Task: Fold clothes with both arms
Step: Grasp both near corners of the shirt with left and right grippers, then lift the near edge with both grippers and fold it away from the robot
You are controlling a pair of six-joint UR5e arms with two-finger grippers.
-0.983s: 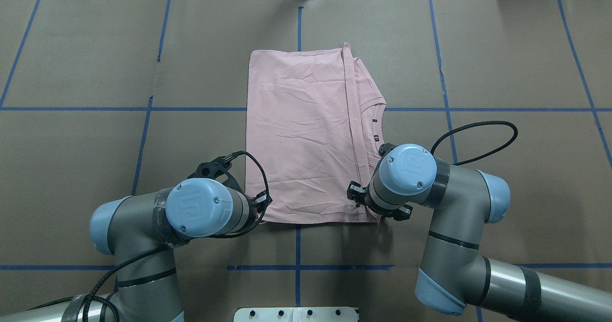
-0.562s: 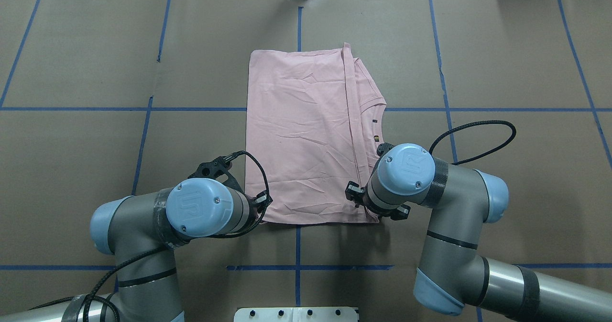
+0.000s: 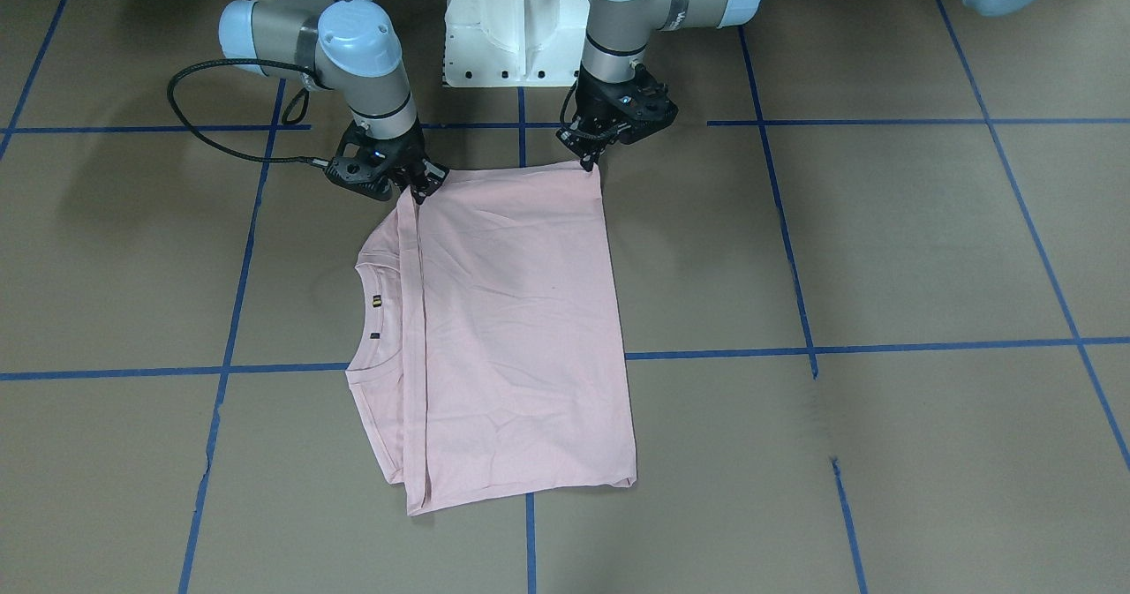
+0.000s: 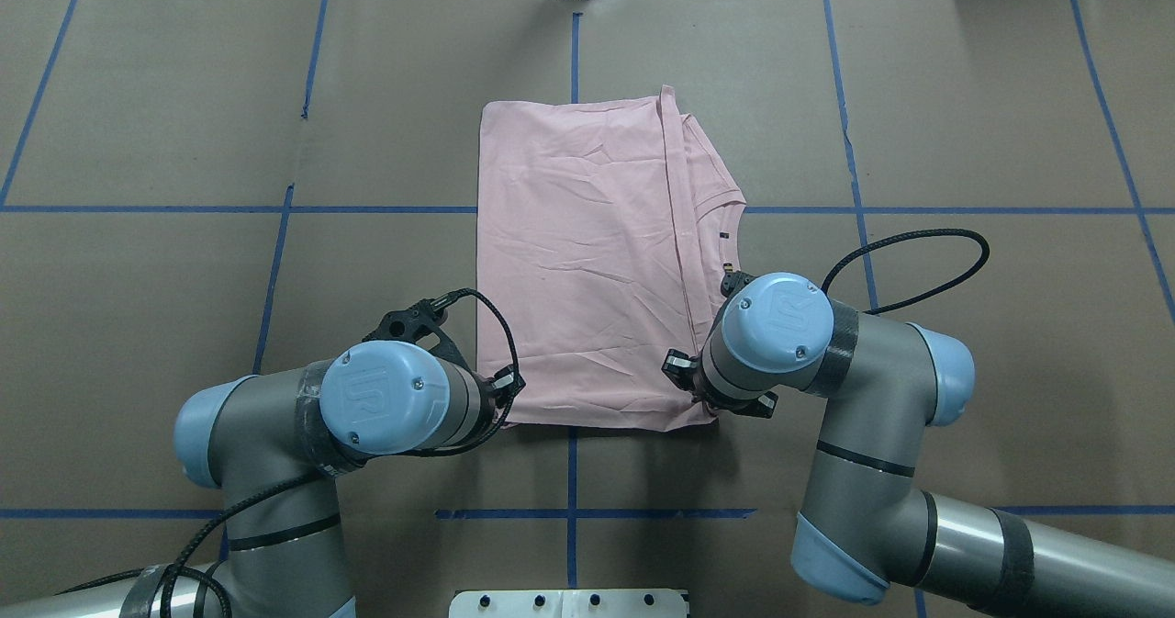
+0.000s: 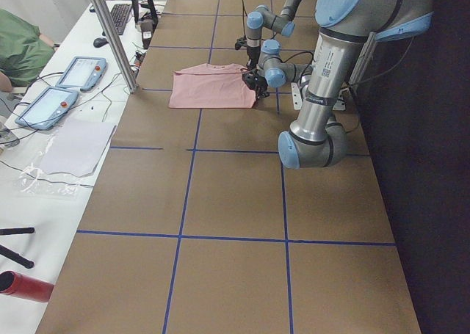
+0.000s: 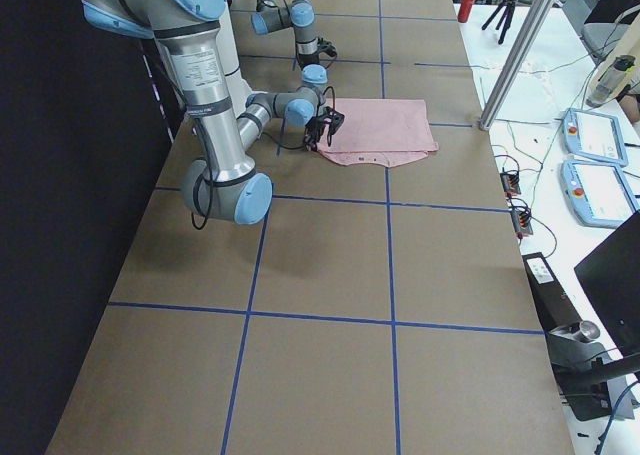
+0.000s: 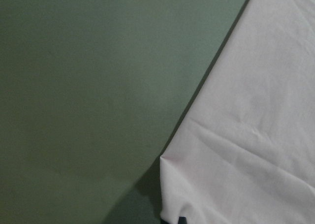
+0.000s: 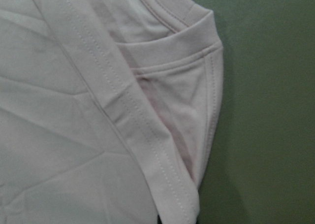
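Now left end effector (image 3: 586, 162) clamped on a T-shirt corner, right end effector (image 3: 421, 191) closing on another.

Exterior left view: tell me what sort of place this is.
Most likely a robotics lab or test cell: a teach pendant lies on a side bench, the table is papered brown and gridded with blue tape, and the left arm and right arm work a pink T-shirt.

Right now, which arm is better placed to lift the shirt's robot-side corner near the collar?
Right. The right gripper sits at that corner of the T-shirt, on the collar side; the left gripper is at the opposite corner.
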